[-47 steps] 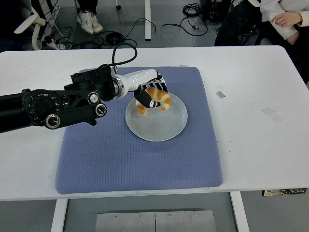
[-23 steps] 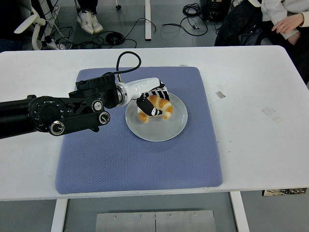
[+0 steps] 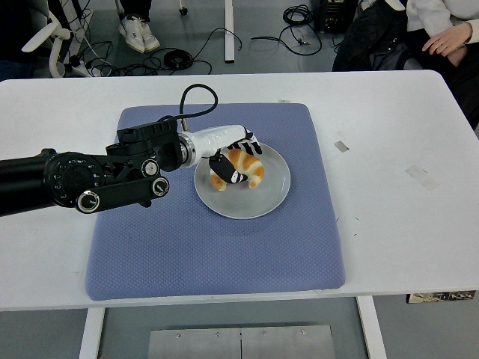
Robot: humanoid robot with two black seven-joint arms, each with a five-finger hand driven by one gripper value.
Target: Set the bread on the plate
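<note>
A golden croissant (image 3: 245,170) lies on the white plate (image 3: 262,202) in the middle of the blue mat (image 3: 217,247). My left hand (image 3: 233,161) reaches in from the left over the plate's left rim. Its black-and-white fingers (image 3: 247,141) are stretched out behind the croissant's far edge, with the black thumb across its front. The bread rests on the middle of the plate. The right arm does not show.
Two strips of tape (image 3: 341,146) (image 3: 421,176) lie on the white table right of the mat. A person's hand (image 3: 447,37) and sleeve show at the top right. Cables and chair legs are on the floor behind the table.
The left hand has lowered the croissant onto the plate and is now opening.
</note>
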